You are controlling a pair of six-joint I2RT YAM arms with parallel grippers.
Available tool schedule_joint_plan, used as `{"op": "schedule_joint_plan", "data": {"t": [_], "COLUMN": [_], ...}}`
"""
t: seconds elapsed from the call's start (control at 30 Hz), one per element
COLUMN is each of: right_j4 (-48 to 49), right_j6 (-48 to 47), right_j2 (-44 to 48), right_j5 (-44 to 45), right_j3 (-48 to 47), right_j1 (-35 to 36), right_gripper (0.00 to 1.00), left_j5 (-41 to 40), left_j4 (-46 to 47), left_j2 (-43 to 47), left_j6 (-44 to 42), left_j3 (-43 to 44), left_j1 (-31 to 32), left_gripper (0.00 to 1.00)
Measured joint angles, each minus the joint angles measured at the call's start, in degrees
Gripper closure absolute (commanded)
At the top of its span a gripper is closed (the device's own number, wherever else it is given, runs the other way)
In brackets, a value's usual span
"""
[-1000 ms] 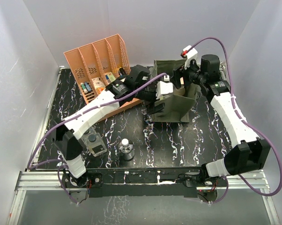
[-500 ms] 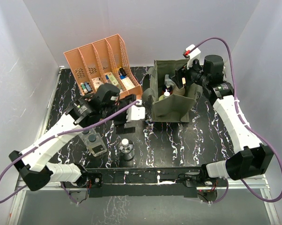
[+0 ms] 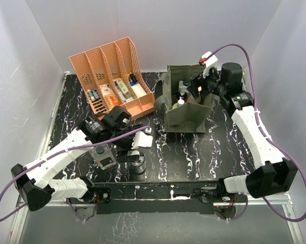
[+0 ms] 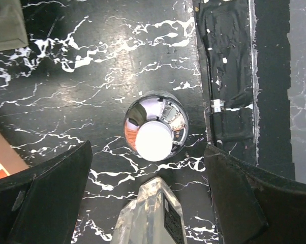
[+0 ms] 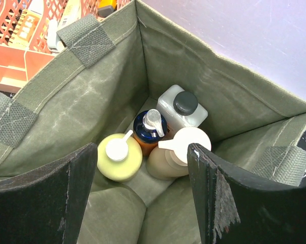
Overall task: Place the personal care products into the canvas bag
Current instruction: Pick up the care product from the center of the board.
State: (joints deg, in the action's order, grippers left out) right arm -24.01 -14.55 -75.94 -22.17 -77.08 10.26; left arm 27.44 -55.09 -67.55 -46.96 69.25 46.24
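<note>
Left wrist: twin pack (image 4: 147, 217) label (image 4: 171, 220) illegible

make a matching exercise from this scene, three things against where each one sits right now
Things
1. tan pump bottle
2. small silver round bottle
3. small flat boxes

Places
a. in the salmon rack
b. on the table, below the left gripper
c. inside the canvas bag

Pairs: 1-c, 2-b, 3-a

Black marbled table (image 3: 193, 147): orange rack (image 3: 104, 61), canvas bag (image 3: 186, 119), round bottle (image 4: 153, 134), clear twin pack (image 4: 150, 216).
</note>
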Motion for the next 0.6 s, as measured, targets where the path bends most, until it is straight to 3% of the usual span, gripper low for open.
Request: {"op": "schedule_joint_plan", "data": {"t": [0.6], "right_j4": [-1.5], "right_j6": [-1.6], "right_j2": [2.0], "right_j5": [0.3], "right_j3": [0.5], "right_j1": [0.0], "right_gripper": [0.26], "left_j5": [2.0], "left_j4": [2.9], "left_j2": [-4.4], "left_j6": [-1.3], "left_j3": [-5.7], "left_j1": [0.0], "left_gripper": [0.49]}}
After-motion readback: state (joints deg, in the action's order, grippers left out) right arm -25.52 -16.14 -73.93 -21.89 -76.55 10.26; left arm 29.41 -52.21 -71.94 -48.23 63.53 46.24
